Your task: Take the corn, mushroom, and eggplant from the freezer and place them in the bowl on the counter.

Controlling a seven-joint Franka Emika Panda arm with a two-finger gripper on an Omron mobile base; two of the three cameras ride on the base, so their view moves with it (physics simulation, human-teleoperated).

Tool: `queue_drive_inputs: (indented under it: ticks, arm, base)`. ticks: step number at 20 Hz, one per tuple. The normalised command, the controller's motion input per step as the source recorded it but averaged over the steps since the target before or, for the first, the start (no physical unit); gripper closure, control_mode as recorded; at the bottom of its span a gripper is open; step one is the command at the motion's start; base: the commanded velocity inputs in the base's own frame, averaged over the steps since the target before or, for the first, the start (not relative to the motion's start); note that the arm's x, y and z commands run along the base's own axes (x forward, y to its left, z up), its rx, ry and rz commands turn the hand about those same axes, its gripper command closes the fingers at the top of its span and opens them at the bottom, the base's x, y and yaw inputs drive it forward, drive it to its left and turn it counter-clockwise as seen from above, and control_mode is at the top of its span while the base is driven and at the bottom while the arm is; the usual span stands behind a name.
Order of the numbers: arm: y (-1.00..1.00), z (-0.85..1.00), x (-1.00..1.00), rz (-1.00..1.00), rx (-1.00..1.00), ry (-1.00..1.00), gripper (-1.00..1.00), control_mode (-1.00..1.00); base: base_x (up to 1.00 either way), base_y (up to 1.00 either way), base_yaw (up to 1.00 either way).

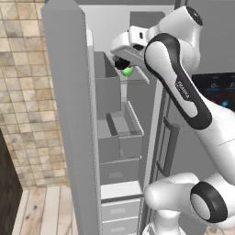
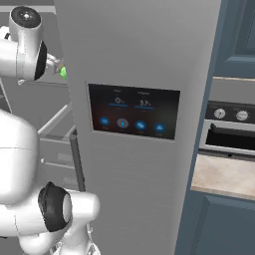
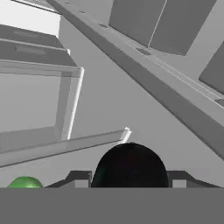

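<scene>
My gripper (image 1: 123,64) is up inside the open freezer (image 1: 114,151), near its upper shelves. In the hand view the gripper (image 3: 129,181) is shut on the eggplant (image 3: 129,162), a very dark rounded shape filling the space between the fingertips (image 3: 78,178). The bright green corn (image 1: 128,71) lies right beside and slightly below the hand; it shows as a green lump (image 3: 24,183) at the lower left of the hand view and as a green spot (image 2: 63,72) past the door edge. A strip of the beige counter (image 2: 224,174) sits to the right. The mushroom and the bowl are out of view.
The open freezer door (image 1: 69,114) stands tall on the left, close to the arm. Grey bins and drawers (image 1: 119,137) sit below the hand. The neighbouring door with a dark display panel (image 2: 134,114) blocks the right side. An oven (image 2: 229,134) and dark blue cabinets (image 2: 219,224) lie beyond.
</scene>
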Motion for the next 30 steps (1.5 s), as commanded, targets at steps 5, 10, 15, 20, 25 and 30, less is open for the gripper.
queue_drive_inputs:
  ticks: [5, 10, 15, 20, 25, 30]
  arm:
    - [-0.39, -0.04, -1.0, 0.14, -0.05, -0.23, 1.0, -1.0]
    - [-0.15, -0.29, -1.0, 0.06, -0.19, -0.22, 1.0, -1.0]
    - [-0.13, -0.5, -1.0, 0.0, -0.19, -0.15, 1.0, -1.0]
    - [-0.77, -0.21, -0.79, -0.08, -0.03, -0.13, 1.0, -1.0]
    - [-0.7, -0.16, -0.65, -0.1, 0.0, -0.07, 1.0, -1.0]
    - [-0.08, 0.0, -0.43, -0.03, 0.0, -0.12, 1.0, -1.0]
  base:
    - [0.0, 0.0, 0.0]
    - [0.0, 0.0, 0.0]
    - [0.0, 0.0, 0.0]
    - [0.0, 0.0, 0.0]
    - [0.0, 0.0, 0.0]
    - [0.0, 0.0, 0.0]
